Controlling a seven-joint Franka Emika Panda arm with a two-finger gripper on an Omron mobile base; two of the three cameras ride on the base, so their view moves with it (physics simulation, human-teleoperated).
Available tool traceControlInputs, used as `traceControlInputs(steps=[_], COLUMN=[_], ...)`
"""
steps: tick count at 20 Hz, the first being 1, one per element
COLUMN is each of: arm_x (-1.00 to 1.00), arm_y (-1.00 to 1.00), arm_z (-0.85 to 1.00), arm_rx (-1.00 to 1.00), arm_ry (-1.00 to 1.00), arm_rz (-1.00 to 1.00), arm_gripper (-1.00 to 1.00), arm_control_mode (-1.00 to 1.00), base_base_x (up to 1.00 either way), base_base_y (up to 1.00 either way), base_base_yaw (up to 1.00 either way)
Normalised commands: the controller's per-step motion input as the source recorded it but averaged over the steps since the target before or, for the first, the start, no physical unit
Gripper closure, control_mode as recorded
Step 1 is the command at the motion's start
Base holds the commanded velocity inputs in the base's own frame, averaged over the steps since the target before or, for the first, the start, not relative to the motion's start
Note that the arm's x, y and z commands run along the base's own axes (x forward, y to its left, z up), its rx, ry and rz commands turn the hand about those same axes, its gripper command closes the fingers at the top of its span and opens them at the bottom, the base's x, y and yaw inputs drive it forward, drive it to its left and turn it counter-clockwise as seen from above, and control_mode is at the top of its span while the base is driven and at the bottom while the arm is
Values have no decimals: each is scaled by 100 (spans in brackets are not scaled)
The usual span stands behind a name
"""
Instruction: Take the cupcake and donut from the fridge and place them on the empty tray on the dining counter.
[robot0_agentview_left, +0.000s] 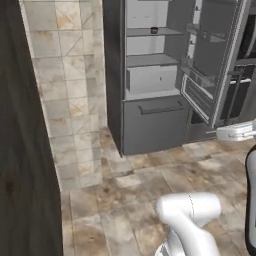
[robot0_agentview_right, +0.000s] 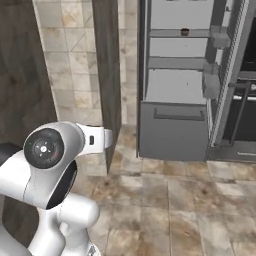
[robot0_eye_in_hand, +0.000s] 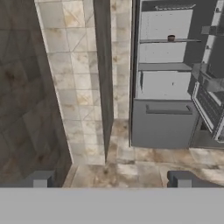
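The fridge stands with its upper door swung open to the right, showing light grey shelves and a drawer. The dark brown cupcake sits on an upper shelf. My gripper is open and holds nothing. It hangs well back from the fridge, over the floor, facing it. The donut is hidden or out of view. The blue tray and the dining counter are out of view.
A dark wood-grain panel rises close on the left, with a tiled wall behind it. Right of the fridge is a dark appliance with bar handles. Tiled floor lies open up to the fridge.
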Motion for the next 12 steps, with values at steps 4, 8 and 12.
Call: traceControlInputs(steps=[4, 8, 12], arm_x=[0, 0, 0], arm_y=[0, 0, 0], arm_z=[0, 0, 0], arm_rx=[0, 0, 0], arm_ry=[0, 0, 0], arm_rz=[0, 0, 0], arm_gripper=[-100, -100, -100], arm_control_mode=[100, 100, 100], base_base_x=[59, 54, 78], base_base_y=[-47, -51, -17], base_base_yaw=[14, 14, 11])
